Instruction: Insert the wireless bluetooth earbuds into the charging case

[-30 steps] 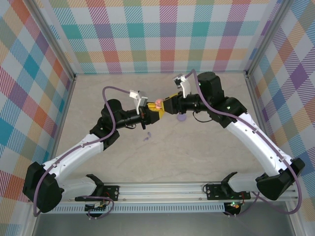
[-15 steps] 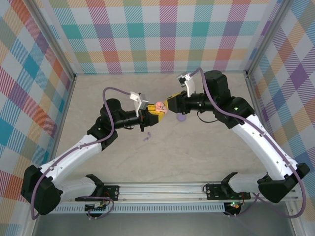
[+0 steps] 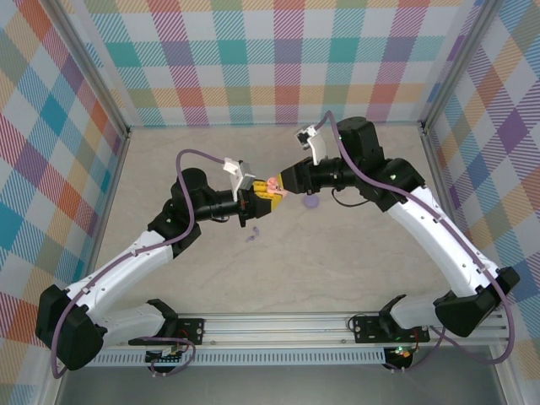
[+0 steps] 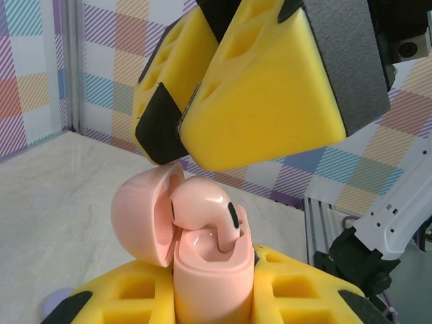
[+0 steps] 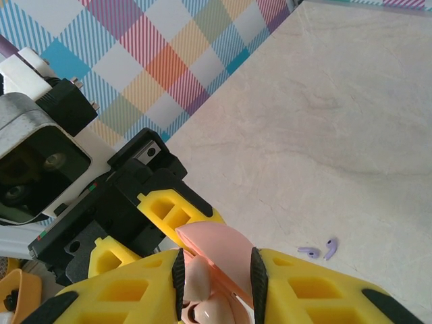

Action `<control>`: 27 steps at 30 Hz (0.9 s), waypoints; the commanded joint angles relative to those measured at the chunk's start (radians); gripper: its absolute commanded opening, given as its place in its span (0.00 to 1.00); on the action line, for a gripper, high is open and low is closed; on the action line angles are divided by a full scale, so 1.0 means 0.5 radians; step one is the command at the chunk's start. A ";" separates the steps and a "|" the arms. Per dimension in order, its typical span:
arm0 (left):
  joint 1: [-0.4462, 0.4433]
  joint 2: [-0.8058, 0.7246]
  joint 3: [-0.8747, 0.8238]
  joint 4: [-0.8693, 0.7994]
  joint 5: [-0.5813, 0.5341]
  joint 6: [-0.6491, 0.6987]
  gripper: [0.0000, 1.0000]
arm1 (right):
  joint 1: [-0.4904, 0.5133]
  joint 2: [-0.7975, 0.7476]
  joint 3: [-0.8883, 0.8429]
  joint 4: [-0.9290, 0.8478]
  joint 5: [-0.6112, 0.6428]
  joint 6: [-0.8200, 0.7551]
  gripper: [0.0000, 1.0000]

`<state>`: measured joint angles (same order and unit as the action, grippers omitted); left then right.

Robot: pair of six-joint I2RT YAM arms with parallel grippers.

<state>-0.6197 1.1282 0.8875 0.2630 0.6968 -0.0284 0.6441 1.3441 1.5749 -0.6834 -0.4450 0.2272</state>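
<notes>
My left gripper [image 3: 267, 195] is shut on the base of a pink charging case [image 4: 212, 280] and holds it upright above the table, lid [image 4: 138, 212] swung open. A pink earbud [image 4: 202, 206] stands with its stem in one well of the case, its head still above the rim. My right gripper [image 4: 181, 145] hovers just above that earbud, its yellow fingers slightly apart and holding nothing. In the right wrist view the case lid [image 5: 219, 251] and the earbud [image 5: 197, 280] show through the gap of that gripper [image 5: 217, 287]. Two lilac earbuds [image 5: 318, 250] lie on the table.
A lilac round case [image 3: 310, 202] sits on the table under the right wrist. The lilac earbuds [image 3: 251, 237] lie just in front of the left gripper. Checked walls close in the beige table [image 3: 337, 270] on three sides; a metal rail runs along the near edge.
The right gripper has narrowed its jaws and stayed over the case. The left gripper has held the case almost still.
</notes>
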 commanded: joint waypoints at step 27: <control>-0.023 0.016 0.115 0.032 0.058 0.029 0.21 | 0.085 0.086 0.188 -0.188 -0.085 -0.116 0.40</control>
<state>-0.6197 1.1339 0.9009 0.2379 0.6956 -0.0288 0.6762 1.3872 1.6405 -0.7582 -0.4900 0.1928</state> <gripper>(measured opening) 0.222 0.391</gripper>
